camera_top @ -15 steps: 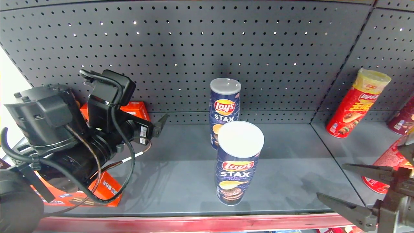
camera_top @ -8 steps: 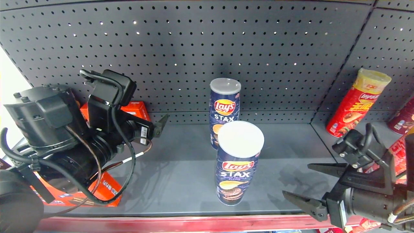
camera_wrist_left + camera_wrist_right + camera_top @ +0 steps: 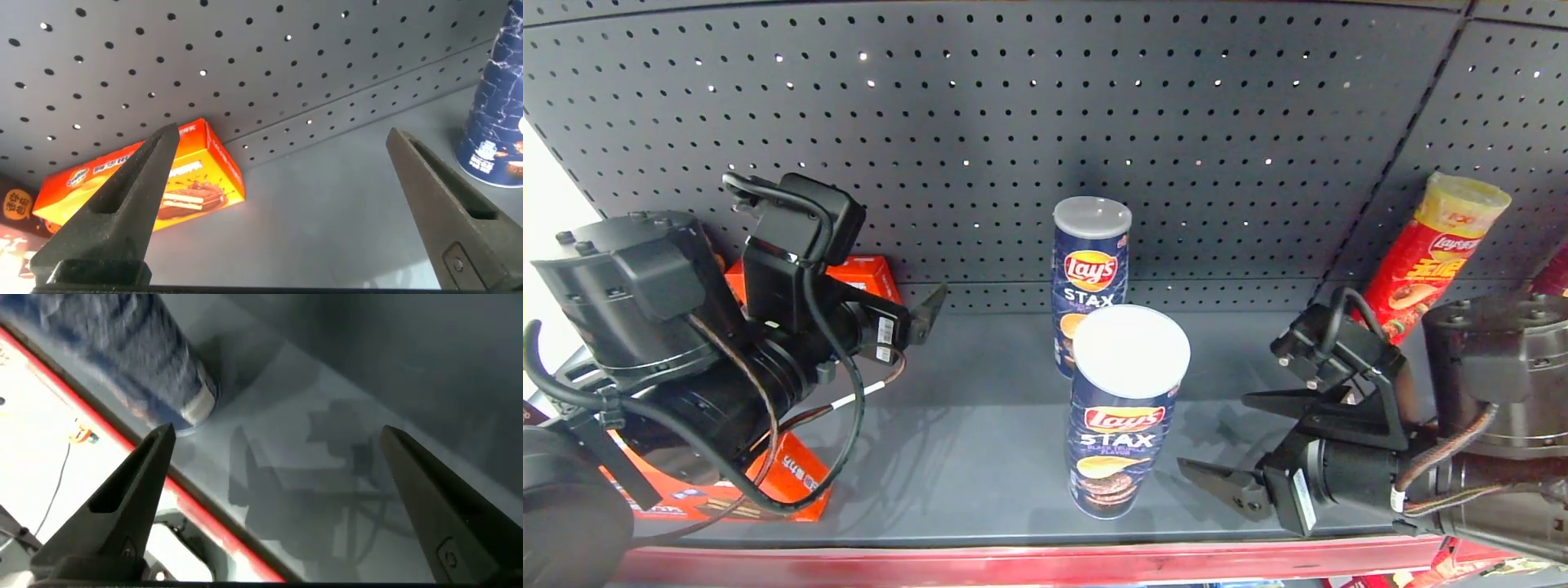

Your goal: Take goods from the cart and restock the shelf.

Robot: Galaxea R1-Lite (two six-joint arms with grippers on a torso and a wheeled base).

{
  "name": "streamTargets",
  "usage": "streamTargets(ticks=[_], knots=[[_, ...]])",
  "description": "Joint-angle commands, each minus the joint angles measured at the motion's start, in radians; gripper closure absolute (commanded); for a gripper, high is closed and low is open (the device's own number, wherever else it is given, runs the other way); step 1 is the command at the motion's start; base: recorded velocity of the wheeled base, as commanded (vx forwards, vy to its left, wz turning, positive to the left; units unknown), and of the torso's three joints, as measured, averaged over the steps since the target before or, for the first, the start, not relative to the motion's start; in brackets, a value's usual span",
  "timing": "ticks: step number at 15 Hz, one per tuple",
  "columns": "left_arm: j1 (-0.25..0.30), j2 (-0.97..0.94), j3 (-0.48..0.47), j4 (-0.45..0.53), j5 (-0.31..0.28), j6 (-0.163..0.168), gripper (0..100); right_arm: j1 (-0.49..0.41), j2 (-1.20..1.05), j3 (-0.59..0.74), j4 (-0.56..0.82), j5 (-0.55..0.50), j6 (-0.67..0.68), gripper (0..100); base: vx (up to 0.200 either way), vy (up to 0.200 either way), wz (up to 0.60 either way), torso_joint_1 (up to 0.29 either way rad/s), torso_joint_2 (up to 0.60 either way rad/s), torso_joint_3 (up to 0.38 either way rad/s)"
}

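Right gripper (image 3: 1227,437): spread wide, empty, just right of the front can (image 3: 1123,425), near its base. Left gripper (image 3: 282,137): spread, empty, well left of that can. Rear can (image 3: 1090,269): upright, directly behind it. Both on shelf (image 3: 980,441).

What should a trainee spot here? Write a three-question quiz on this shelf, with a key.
1. True or false: the right pincer is open beside the front blue can.
2. How many blue cans stand on the shelf? A one, B two, C three.
3. Fill in: the orange box against the back wall sits on the robot's ____ side.
Key: 1 true; 2 B; 3 left.
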Motion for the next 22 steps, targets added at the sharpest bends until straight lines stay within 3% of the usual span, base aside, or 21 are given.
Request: streamTargets(ticks=[1, 17, 20, 22], knots=[[0.000, 0.002, -0.002, 0.000, 0.000, 0.000, 0, 0.007, 0.054, -0.032, -0.002, 0.000, -0.001, 0, 0.000, 0.000, 0.00, 0.000, 0.00, 0.000], [0.004, 0.000, 0.001, -0.002, 0.000, 0.000, 0, 0.012, 0.120, -0.080, -0.025, 0.000, -0.005, 0, 0.000, 0.000, 0.00, 0.000, 0.00, 0.000], [0.008, -0.008, 0.008, -0.002, 0.000, 0.000, 0, -0.007, 0.069, -0.072, -0.034, 0.000, 0.000, 0, 0.000, 0.000, 0.00, 0.000, 0.00, 0.000], [0.009, -0.084, 0.044, 0.006, -0.001, 0.000, 0, -0.062, -0.080, -0.037, -0.045, -0.009, 0.000, 0, 0.000, 0.000, 0.00, 0.000, 0.00, 0.000]])
